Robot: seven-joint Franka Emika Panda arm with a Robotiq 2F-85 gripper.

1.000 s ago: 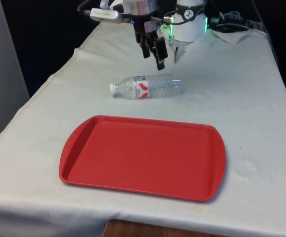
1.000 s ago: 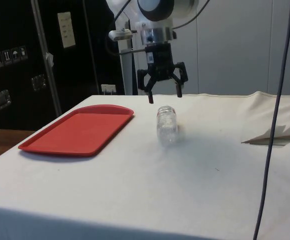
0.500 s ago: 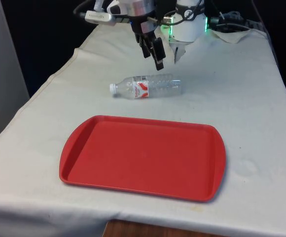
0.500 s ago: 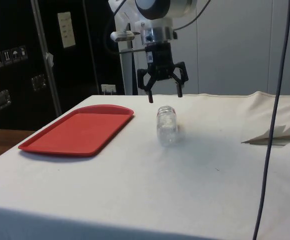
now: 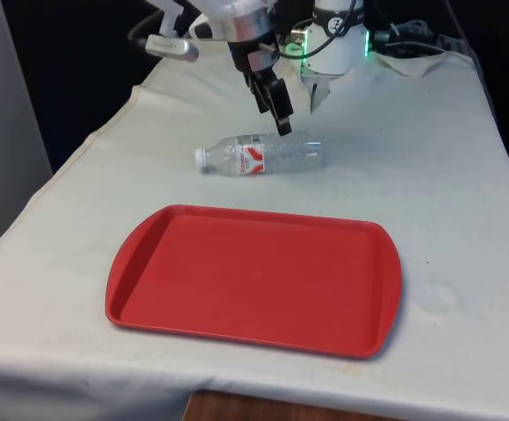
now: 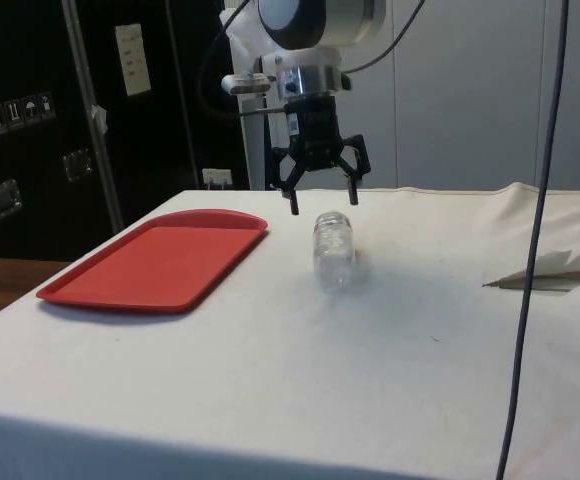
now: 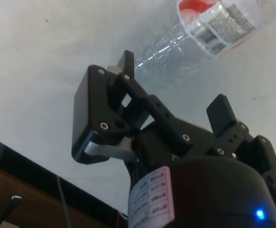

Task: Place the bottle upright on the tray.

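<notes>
A clear plastic bottle with a red-and-white label lies on its side on the white cloth, its white cap pointing to the front view's left. In the side view the bottle shows end-on. My gripper hangs open just above the bottle's body, tilted, with nothing between its fingers. In the side view the gripper straddles the space over the bottle. The wrist view has the bottle lying beyond the spread gripper. The red tray lies flat, nearer the front camera than the bottle.
In the side view the tray sits left of the bottle, near the table edge. A rumpled fold of cloth lies at that view's right, and a thin cable hangs down in front of it.
The gripper has tilted and dropped a little closer to the bottle, staying open. The bottle and tray have not moved.
</notes>
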